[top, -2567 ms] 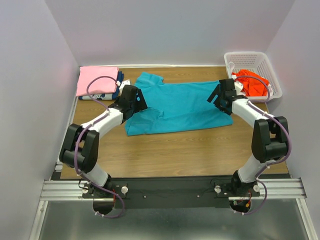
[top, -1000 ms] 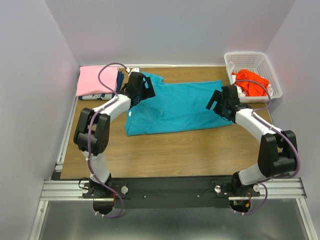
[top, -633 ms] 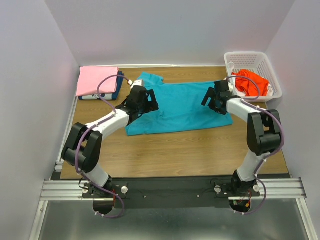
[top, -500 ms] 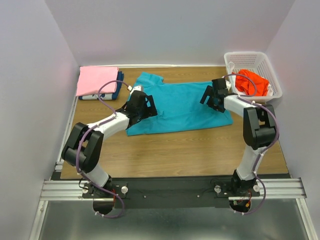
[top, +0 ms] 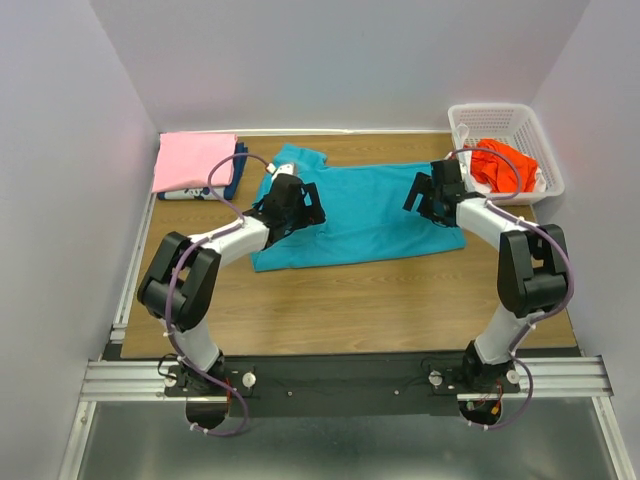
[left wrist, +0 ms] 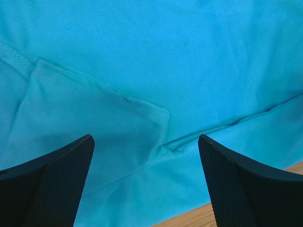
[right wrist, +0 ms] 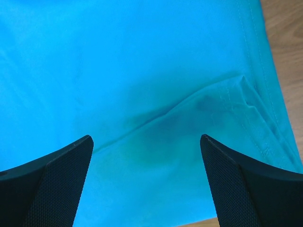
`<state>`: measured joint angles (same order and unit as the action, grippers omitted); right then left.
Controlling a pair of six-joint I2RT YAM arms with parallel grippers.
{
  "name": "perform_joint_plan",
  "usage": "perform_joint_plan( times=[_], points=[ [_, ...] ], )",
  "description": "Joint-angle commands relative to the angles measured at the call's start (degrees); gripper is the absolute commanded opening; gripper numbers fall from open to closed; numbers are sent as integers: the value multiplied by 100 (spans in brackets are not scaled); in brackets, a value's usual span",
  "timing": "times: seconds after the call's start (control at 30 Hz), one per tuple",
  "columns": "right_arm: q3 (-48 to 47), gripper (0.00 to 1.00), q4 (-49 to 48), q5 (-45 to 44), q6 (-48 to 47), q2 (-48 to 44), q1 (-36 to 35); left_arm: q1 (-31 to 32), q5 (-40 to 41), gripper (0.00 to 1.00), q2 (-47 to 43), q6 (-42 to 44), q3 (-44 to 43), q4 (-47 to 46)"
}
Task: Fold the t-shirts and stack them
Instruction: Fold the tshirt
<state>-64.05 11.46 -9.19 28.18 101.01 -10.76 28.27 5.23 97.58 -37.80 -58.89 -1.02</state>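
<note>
Count: we've got four t-shirts, one basket and two arms.
Teal t-shirt (top: 370,215): lying spread out flat mid-bench, closer to the far edge, with both claws over it.
Far left corner: pink t-shirt (top: 192,160) folded into a neat rectangle on top of the dark blue t-shirt (top: 237,172), which only peeks out along its right side and front edge.
Far right corner: orange-red t-shirt (top: 500,165) bunched up in the white plastic lattice basket (top: 505,112).
Left claw (left wrist: 144,142): spread wide with nothing pinched, above the shirt's left end.
Right claw (right wrist: 147,142): also wide apart and gripping nothing, above the right end.
Only the overhead shows: the stack and the basket.
Only the wrist cams show: a sleeve (left wrist: 94,123) lying flat over the body cloth on the left, and on the right a long diagonal crease running up to the stitched hem (right wrist: 265,94).
Textures: smooth knit cloth, and black fingers (left wrist: 52,184) with a fine mesh-like grip pattern.
</note>
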Motion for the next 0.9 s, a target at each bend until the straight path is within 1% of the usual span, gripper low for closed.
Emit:
perform_joint_plan(
  times=[0.0,0.17,0.3,0.47,0.6,0.63,0.7,0.83,0.87],
  points=[
    [261,100,-48,295,-234,-12,-31,38,-250,98,374,123,-280,-136],
    [428,100,-57,409,-208,296,-40,29,-242,98,674,159,-378,5],
    [718,100,-65,427,-120,209,-75,29,-189,98,683,71,-140,22],
    [1105,100,-65,497,3,-81,-136,29,-154,98,596,-130,456,312],
    [1657,100,-65,489,161,-502,-250,38,-111,98,-61,-403,1107,357],
    [1772,100,-57,480,292,-738,-312,47,-84,98,-185,-438,1317,365],
    [1983,100,-48,532,415,-986,-382,56,-75,98,-485,-526,1512,374],
    [2660,100,-30,734,661,-1706,-453,161,-14,98,-985,-745,2125,462],
    [2966,100,5,795,775,-1890,-470,187,-5,98,-1195,-790,2241,462]
  ],
)
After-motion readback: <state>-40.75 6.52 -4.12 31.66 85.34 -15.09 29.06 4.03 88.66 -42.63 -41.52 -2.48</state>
